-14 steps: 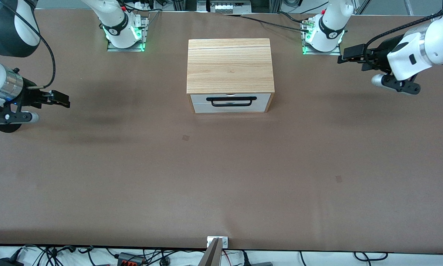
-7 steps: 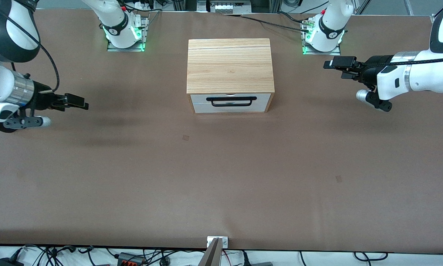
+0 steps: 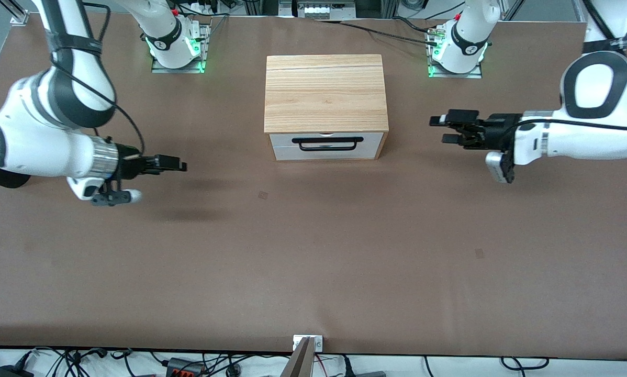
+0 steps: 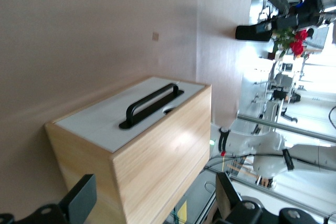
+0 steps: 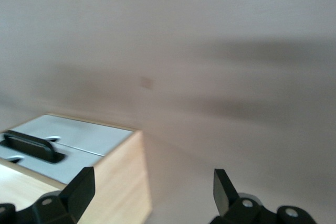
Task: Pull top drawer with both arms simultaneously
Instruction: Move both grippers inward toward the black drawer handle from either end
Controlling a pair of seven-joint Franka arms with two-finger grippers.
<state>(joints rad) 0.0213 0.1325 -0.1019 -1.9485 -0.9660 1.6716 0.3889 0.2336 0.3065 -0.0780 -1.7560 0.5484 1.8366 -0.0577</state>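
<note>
We have pulled nothing yet: on the desk (image 3: 313, 251) the cabinet (image 3: 325, 93) stands closed, the top drawer (image 3: 326, 139) flush in its front, its black handle (image 3: 327, 143) untouched. Both reaches remain. Our left hand (image 3: 441, 130) hovers released, the drawer at its nine o'clock, well apart. Our right hand (image 3: 180, 165), also released, has the drawer at its three o'clock, well apart.

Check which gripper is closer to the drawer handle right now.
Left. The left gripper hangs off the cabinet's side at the left arm's end, level with the black handle. The right gripper hangs farther off, toward the right arm's end.
</note>
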